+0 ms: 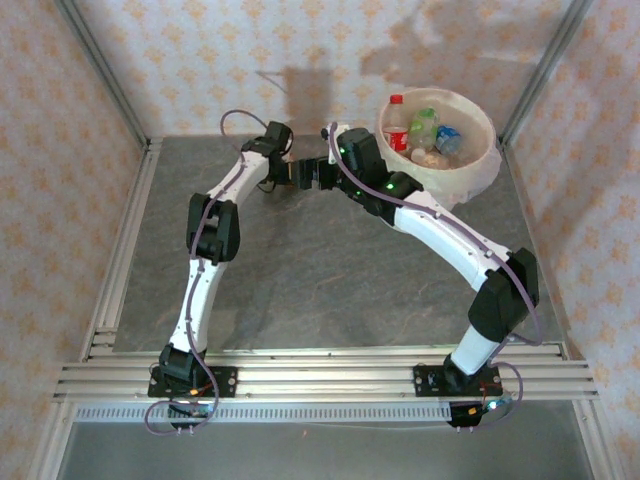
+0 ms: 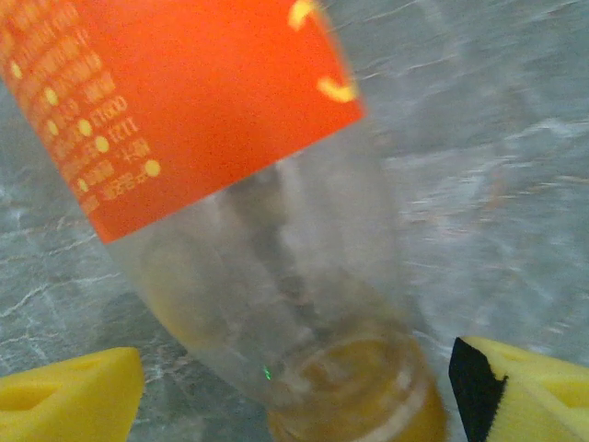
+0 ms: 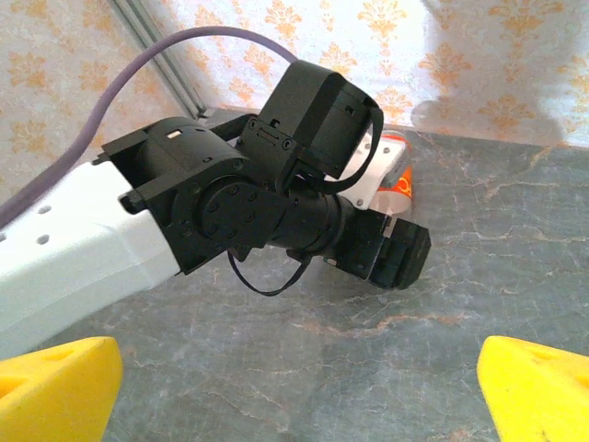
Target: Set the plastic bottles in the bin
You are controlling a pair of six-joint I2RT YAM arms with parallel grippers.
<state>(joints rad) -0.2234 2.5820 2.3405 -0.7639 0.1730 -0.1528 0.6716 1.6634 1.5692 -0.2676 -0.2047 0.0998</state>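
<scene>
orange-labelled bottle (image 2: 230,138), lying between spread left fingers (image 2: 69,398)

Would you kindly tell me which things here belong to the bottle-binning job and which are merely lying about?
Part of the job:
- orange-labelled bottle, straddled by the open left claw
- bin
- bottles lying inside it
- right claw, open and holding nothing

Just there:
- table
- aluminium rails
- patterned walls
</scene>
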